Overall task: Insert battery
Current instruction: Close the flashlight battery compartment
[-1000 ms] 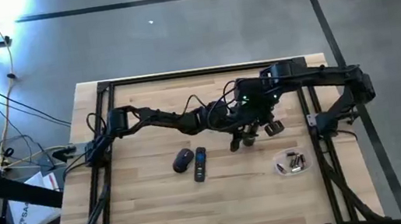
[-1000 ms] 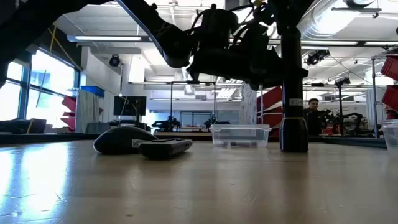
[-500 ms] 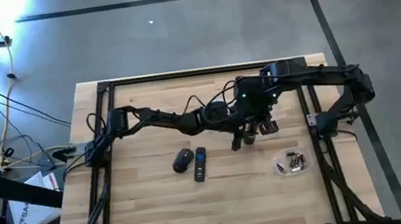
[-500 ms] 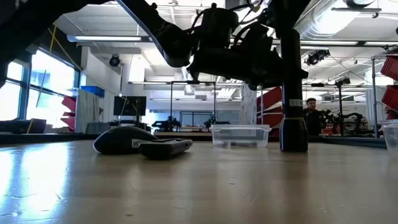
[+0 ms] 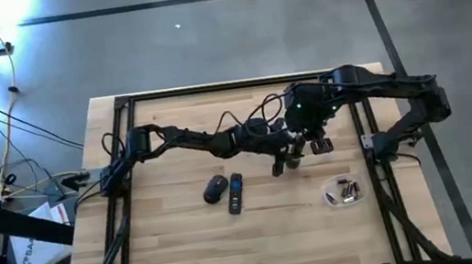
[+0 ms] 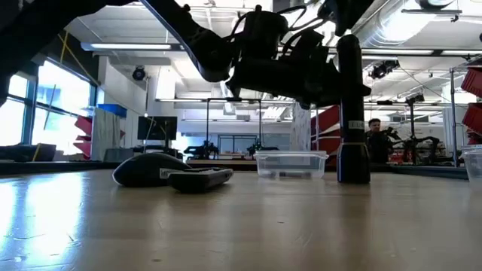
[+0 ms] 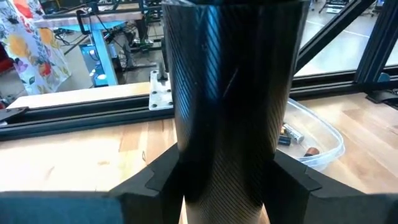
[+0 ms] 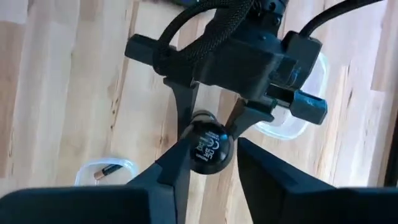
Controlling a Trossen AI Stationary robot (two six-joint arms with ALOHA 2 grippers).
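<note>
Right pincer [image 5: 319,145] has edged slightly rightward, spread open and empty, above the dark tube [image 6: 352,113] (upright, centre-right), which left pincer [image 5: 283,161] clamps. Batteries [image 5: 347,191] remain in the lower-right dish [image 5: 330,198]; none fetched.

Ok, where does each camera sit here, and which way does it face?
High view: above the table, looking straight down; both arms show, left pincer and right pincer close together mid-table.
Low view: at tabletop height, looking level past the mouse into the room; arms overhead.
Left wrist view: on the left wrist, facing the upright dark tube between its own fingers.
Right wrist view: on the right wrist, looking down on the tube's end; own fingers show.
Shared: both wrist views show the tube.
</note>
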